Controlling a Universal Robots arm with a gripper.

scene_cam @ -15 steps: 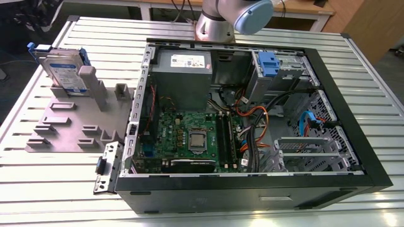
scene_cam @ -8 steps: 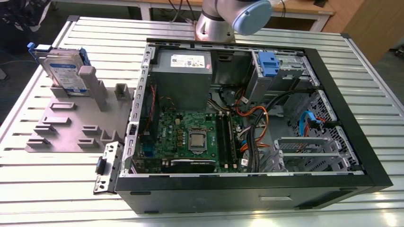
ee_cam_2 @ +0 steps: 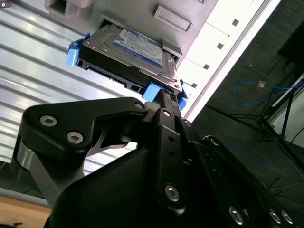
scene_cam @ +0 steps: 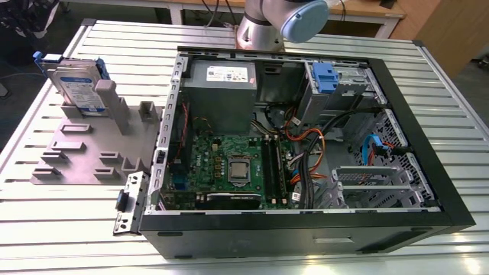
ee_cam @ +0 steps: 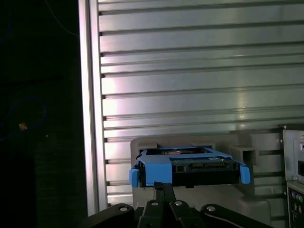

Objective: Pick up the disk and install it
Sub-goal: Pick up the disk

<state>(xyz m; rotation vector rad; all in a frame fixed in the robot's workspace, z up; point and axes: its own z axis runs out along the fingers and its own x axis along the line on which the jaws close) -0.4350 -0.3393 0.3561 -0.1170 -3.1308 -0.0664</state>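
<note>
The disk (scene_cam: 77,86) stands on edge in a slot of the grey holder (scene_cam: 84,154) on the slatted tabletop (scene_cam: 46,229), on the exterior view's left of the open computer case (scene_cam: 450,200). In both wrist views the pincer (ee_cam_2: 164,95) (ee_cam: 161,186) points toward the disk (ee_cam_2: 137,52) (ee_cam: 190,166), its fingers drawn together with nothing between them.

Silver arm (scene_cam: 256,33), blue cap (scene_cam: 304,17), black pincer (ee_cam_2: 164,96)
</note>
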